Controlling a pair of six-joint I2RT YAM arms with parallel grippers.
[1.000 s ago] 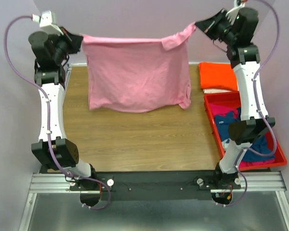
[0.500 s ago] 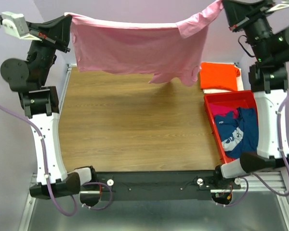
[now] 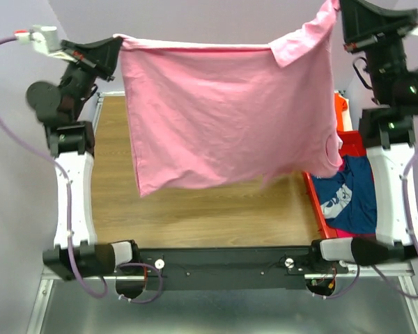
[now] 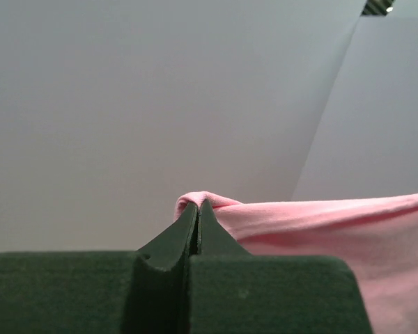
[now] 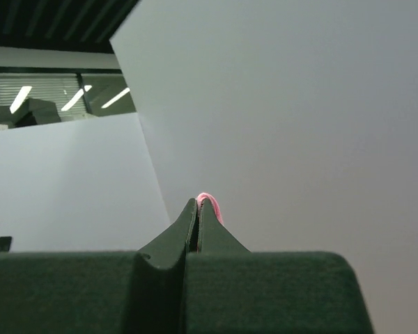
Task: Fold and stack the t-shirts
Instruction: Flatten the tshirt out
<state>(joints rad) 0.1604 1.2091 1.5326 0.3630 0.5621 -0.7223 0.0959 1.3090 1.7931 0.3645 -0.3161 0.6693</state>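
Observation:
The light pink t-shirt (image 3: 223, 115) hangs spread in the air between both grippers, high above the wooden table (image 3: 118, 188). My left gripper (image 3: 118, 43) is shut on its top left corner, seen pinched in the left wrist view (image 4: 202, 202). My right gripper (image 3: 340, 8) is shut on the top right corner; a pink fold shows at its tips (image 5: 207, 203). The navy t-shirt with white print (image 3: 352, 195) lies in the red bin (image 3: 319, 209). A sliver of the orange t-shirt (image 3: 338, 104) shows behind the pink one. A bit of magenta t-shirt (image 3: 348, 232) shows in the bin.
The red bin stands at the table's right edge, partly behind the right arm. The hanging pink shirt hides the back and middle of the table. A purple wall is behind.
Both grippers have risen and come nearer the camera with the pink shirt. It now hangs lower across the view and covers most of the orange shirt and the table's back.

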